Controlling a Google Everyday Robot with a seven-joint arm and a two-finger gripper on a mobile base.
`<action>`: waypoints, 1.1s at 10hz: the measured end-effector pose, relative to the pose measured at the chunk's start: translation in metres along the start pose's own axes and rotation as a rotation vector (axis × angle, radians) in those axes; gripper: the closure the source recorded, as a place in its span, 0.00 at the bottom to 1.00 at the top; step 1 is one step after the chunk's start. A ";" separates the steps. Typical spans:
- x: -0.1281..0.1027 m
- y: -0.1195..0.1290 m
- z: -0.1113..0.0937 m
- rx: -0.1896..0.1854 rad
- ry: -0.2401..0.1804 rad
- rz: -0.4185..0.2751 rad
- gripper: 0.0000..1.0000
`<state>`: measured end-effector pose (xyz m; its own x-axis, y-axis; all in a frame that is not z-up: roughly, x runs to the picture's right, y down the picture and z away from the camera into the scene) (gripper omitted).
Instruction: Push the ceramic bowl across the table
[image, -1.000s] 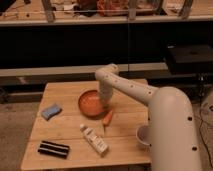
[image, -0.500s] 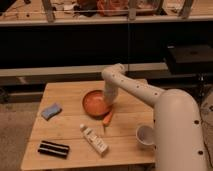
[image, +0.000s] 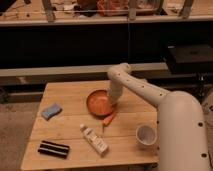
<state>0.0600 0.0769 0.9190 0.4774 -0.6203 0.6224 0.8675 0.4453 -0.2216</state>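
Ceramic bowl (image: 99, 103) mid table (image: 65, 92), slightly nearer the right edge than earlier, gripper (image: 113, 100) at its right rim, grip impossible to tell

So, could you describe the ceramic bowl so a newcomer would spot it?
Find the small wooden table. Near its middle, by the arm's tool, sits the ceramic bowl. It is the largest dish, orange-red, unlike the small white cup.

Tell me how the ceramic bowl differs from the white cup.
The ceramic bowl is orange-red; the white cup is pale. The bowl is wide and shallow, the cup much smaller across. The bowl sits mid-table with the gripper at its rim; the cup stands alone near a table corner. Both are round, upright and on the table.
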 end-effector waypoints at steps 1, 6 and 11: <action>0.001 0.002 0.000 0.000 -0.003 0.007 0.95; 0.023 0.019 -0.007 0.026 -0.007 0.098 0.95; 0.044 0.038 -0.014 0.047 -0.011 0.166 0.95</action>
<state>0.1161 0.0578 0.9270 0.6115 -0.5286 0.5887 0.7693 0.5711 -0.2864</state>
